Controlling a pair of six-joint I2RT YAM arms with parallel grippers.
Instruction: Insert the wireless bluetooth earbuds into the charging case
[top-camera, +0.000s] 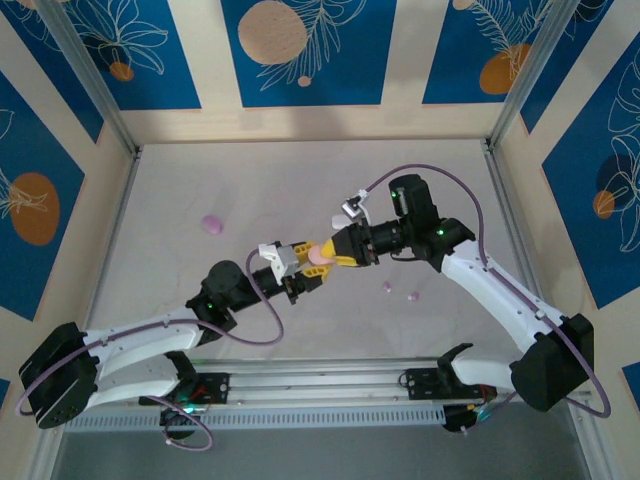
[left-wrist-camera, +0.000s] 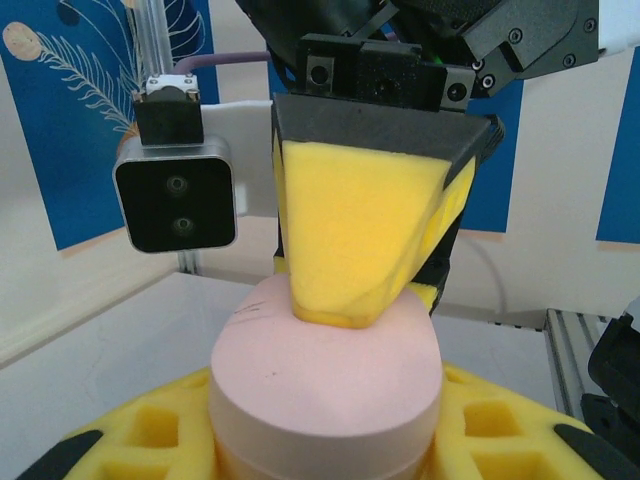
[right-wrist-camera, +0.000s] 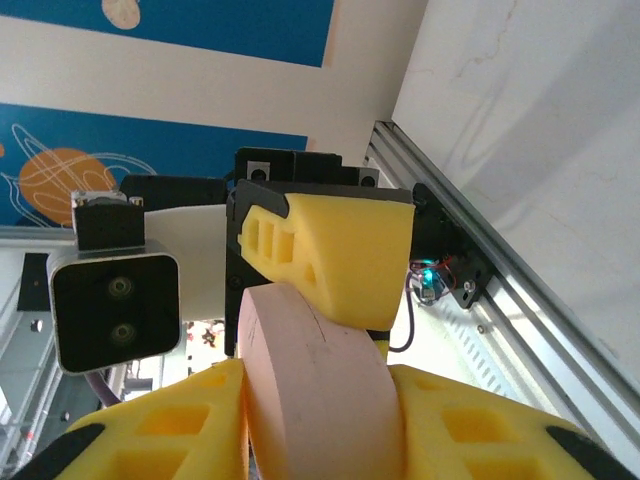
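Above the middle of the counter (top-camera: 300, 180), the left pincer (top-camera: 300, 266) and right pincer (top-camera: 338, 248) both clamp the pink charging case (top-camera: 320, 254), held clear of the surface. Step judged: opening the case. The next move calls for parting the lid without losing either grip. Contents hidden; lid appears shut. Two earbuds (top-camera: 387, 287) lie loose right of centre, toward the near edge. A lilac case (top-camera: 211, 224) rests left of centre.

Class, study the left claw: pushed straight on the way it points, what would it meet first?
The left claw grips the round pale pink plastic case. Straight ahead, pressed against that case, is the yellow foam finger of the right claw, so it would likely meet that first.
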